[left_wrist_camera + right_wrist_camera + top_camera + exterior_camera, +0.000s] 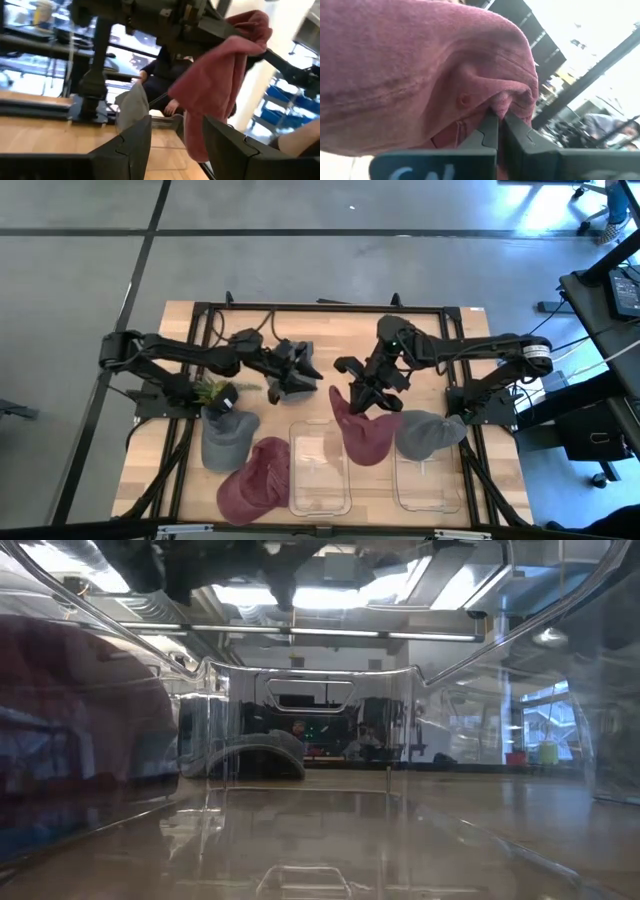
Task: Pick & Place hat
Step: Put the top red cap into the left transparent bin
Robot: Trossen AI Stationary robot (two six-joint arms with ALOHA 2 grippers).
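High view: the right tool (pixel 368 392) is clamped on a maroon hat (pixel 360 430), which hangs lengthwise toward the clear bin (pixel 318 470) on the table (pixel 180 320). The left tool (pixel 310 370), fingers apart, hovers beside it.

Right wrist view: fingers (pixel 490 132) pinch the hat's fabric. No writing is readable.

I see a light wooden table (pixel 180 330) — on it lie three grey hats (pixel 225 438) (pixel 428 433), one maroon hat (pixel 255 480), two clear bins (pixel 318 470) (pixel 425 480) — and a small plant (pixel 210 391).
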